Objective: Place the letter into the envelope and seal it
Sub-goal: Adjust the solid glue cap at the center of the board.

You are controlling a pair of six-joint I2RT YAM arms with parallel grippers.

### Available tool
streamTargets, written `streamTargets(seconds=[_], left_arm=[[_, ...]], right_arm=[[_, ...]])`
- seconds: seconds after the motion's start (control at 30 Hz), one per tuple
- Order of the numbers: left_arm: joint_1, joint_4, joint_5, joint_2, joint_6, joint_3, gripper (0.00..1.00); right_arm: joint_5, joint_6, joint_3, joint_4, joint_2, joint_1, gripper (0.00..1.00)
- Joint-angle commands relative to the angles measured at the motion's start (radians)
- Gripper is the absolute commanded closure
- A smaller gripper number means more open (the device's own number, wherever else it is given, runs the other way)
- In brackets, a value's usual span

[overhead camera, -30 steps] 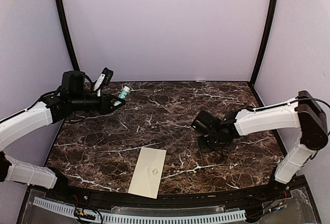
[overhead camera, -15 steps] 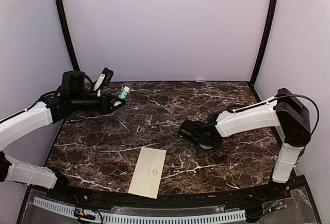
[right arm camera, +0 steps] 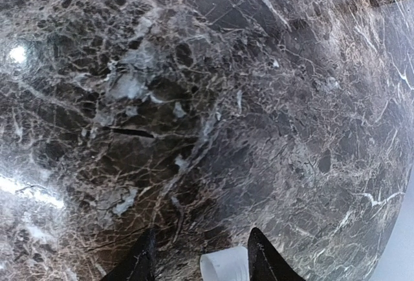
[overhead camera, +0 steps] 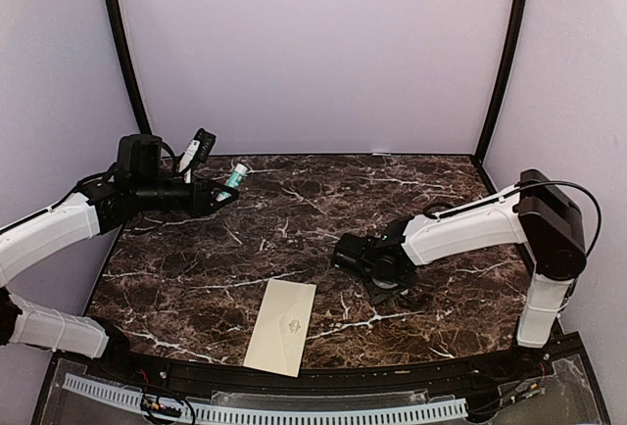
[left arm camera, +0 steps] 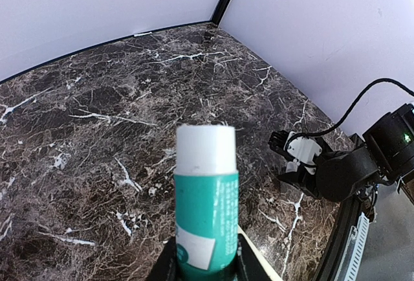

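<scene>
The cream envelope (overhead camera: 282,325) lies flat near the table's front edge, its faint emblem facing up; a strip of its edge (left arm camera: 259,258) shows in the left wrist view. The letter is not in view. My left gripper (overhead camera: 220,195) hovers at the back left, shut on a teal glue stick (left arm camera: 207,210) whose white end points outward. My right gripper (overhead camera: 345,254) is low over the marble, right of and beyond the envelope. Its jaws (right arm camera: 202,261) stand open, with a small white cap (right arm camera: 225,267) lying by the right finger and a gap to the left one.
The dark veined marble table (overhead camera: 294,210) is boxed in by lilac walls with black corner posts (overhead camera: 505,53). A black rail (overhead camera: 323,376) runs along the near edge. The right arm (left arm camera: 336,171) shows at the right of the left wrist view.
My right arm has swung left while its fingers stayed low in nearly the same place, and its jaws have widened around the white cap. The left arm and the envelope have not moved.
</scene>
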Motion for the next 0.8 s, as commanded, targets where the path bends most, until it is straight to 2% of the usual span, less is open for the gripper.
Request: streamTargets(seconds=[0.0,0.2,0.33,0.43,0.6,0.77], left_arm=[[0.001,0.013,0.014,-0.016,0.004,-0.012,1.0],[0.0,0.014,0.016,-0.014,0.004,-0.014,1.0],[0.0,0.015,0.018,-0.013,0.002,-0.014,1.0],[0.0,0.015,0.02,-0.013,0.001,-0.014,1.0],[-0.008,0.015,0.018,-0.012,0.0,-0.014,1.0],[-0.017,0.013,0.012,-0.012,0.004,-0.014,1.0]], right_arm=[[-0.028,0.011,0.02,0.006,-0.011,0.014,0.54],[-0.062,0.067,-0.014,0.016,-0.079,0.014,0.48],[-0.098,0.18,-0.054,-0.012,-0.165,0.011,0.4],[-0.163,0.259,-0.125,0.006,-0.238,0.003,0.38],[-0.237,0.358,-0.236,0.054,-0.367,-0.028,0.39],[-0.35,0.472,-0.377,0.222,-0.514,-0.092,0.42]])
